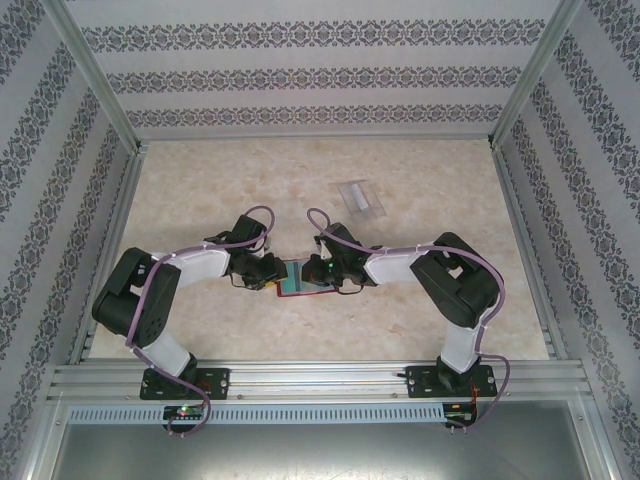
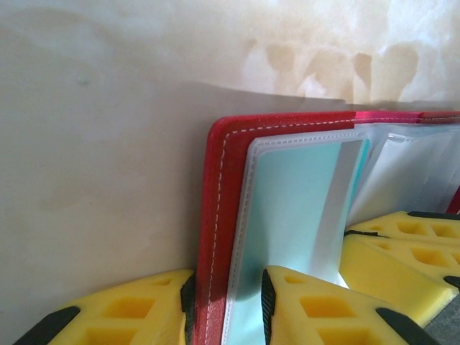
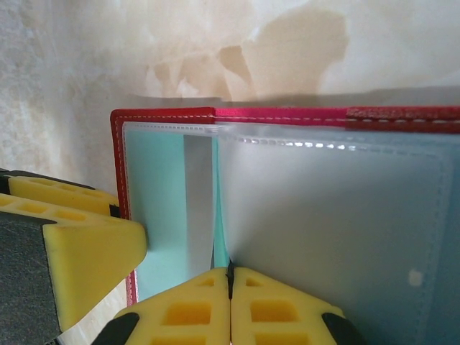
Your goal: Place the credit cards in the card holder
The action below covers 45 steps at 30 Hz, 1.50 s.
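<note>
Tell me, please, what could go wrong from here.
The right gripper is shut at the edge of the clear sleeve, so it may tug the sleeve instead of the teal card. The left gripper only straddles the edge of the red wallet; the wallet could slip or lift. The card holder lies well apart, so a weakly pinched card might drop.

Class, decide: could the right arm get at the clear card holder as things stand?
Probably yes: the card holder lies on open table just beyond the right claw, nothing between them.
</note>
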{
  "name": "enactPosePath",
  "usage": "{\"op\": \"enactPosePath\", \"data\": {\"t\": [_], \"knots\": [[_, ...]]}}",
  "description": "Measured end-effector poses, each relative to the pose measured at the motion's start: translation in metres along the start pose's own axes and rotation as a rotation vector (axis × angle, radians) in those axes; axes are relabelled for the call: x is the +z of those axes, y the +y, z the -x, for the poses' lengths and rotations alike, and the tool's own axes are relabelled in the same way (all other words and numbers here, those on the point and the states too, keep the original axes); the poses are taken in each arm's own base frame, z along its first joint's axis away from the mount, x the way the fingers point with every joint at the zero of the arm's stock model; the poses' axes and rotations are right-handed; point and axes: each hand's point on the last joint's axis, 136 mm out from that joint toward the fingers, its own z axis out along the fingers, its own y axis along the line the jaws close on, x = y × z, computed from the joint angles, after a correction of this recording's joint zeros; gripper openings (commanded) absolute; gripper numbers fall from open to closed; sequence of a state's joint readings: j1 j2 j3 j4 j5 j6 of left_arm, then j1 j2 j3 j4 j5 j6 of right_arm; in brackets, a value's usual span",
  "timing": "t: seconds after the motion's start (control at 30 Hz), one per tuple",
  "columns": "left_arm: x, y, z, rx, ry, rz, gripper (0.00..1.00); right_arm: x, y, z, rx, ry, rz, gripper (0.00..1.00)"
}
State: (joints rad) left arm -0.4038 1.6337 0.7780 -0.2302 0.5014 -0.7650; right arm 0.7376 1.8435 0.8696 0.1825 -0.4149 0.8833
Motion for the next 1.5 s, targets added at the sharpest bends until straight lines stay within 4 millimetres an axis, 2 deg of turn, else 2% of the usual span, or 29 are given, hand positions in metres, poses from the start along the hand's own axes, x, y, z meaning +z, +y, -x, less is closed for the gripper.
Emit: {"op": "enactPosePath", "data": {"t": [0.13,0.23,0.5,0.63,0.73,0.83,0.97,1.13,1.5], "knots": [[-0.002,-0.003,0.0,0.002,-0.005,-0.02,0.4,-0.005,0.001,0.001,-0.022,-0.008,-0.01,0.15],[-0.004,-0.004,0.001,-0.002,-0.011,-0.034,0.41,-0.018,0.007,0.004,-0.05,-0.031,-0.018,0.18],[-0.009,0.0,0.005,0.004,-0.029,-0.019,0.43,-0.064,0.028,0.031,-0.15,-0.142,-0.049,0.38],[-0.009,0.001,0.006,0.011,-0.033,-0.015,0.44,-0.076,0.024,0.036,-0.156,-0.171,-0.101,0.47],[-0.009,0.001,0.006,0.012,-0.03,-0.017,0.44,-0.071,0.017,0.026,-0.138,-0.155,-0.129,0.5],[-0.007,0.001,0.006,0.012,-0.025,-0.019,0.44,-0.062,0.009,0.006,-0.127,-0.113,-0.159,0.52],[-0.007,0.002,0.006,0.005,-0.017,-0.026,0.44,-0.054,-0.008,-0.009,-0.096,-0.08,-0.208,0.54],[-0.007,0.001,0.006,0.007,-0.014,-0.025,0.44,-0.051,-0.02,-0.012,-0.066,-0.079,-0.243,0.54],[-0.006,0.002,0.006,0.005,-0.012,-0.024,0.44,-0.044,-0.027,-0.014,-0.043,-0.067,-0.258,0.54]]}}
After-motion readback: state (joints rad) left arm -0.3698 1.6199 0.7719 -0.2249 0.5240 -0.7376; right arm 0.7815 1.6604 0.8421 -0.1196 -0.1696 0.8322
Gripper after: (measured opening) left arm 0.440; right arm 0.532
